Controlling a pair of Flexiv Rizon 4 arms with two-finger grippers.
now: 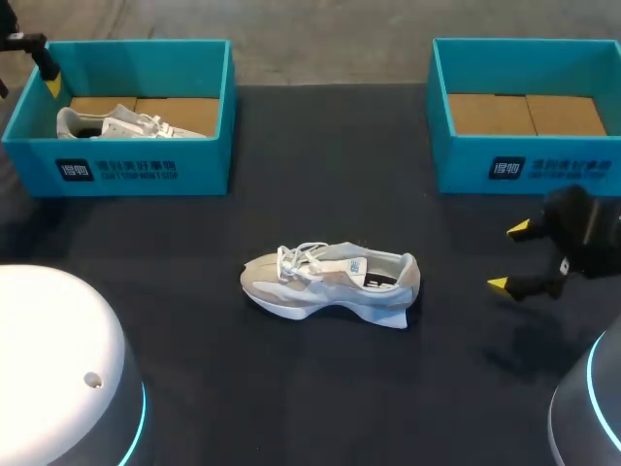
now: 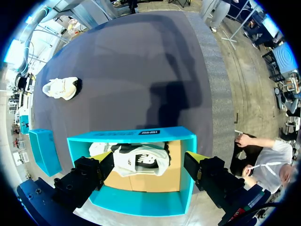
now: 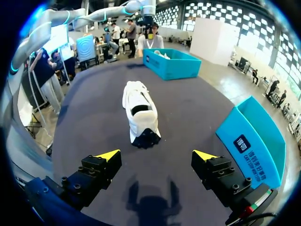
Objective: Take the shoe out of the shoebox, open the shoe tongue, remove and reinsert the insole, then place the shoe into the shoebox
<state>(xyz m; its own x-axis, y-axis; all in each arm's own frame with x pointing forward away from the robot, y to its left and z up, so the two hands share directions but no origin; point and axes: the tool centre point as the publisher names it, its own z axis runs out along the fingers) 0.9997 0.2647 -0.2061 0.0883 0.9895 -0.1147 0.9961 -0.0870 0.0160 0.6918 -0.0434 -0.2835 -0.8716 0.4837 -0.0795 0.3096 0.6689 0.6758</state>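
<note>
A white and beige shoe (image 1: 330, 286) lies on its sole in the middle of the black table, toe to the left, laces loose. A second white shoe (image 1: 126, 123) rests inside the left teal shoebox (image 1: 136, 170). My left gripper (image 2: 153, 157) hangs open above that box, with the boxed shoe (image 2: 136, 160) below and between its fingers, apart from them. My right gripper (image 1: 508, 256) stands open to the right of the table shoe; in the right wrist view that shoe (image 3: 139, 110) lies ahead of the gripper (image 3: 156, 154), heel nearest, with a gap between them.
A second teal shoebox (image 1: 529, 160) at the back right holds only its brown cardboard floor. It stands close beside my right gripper as the teal box (image 3: 256, 141). Two white robot bases (image 1: 58, 369) occupy the front corners.
</note>
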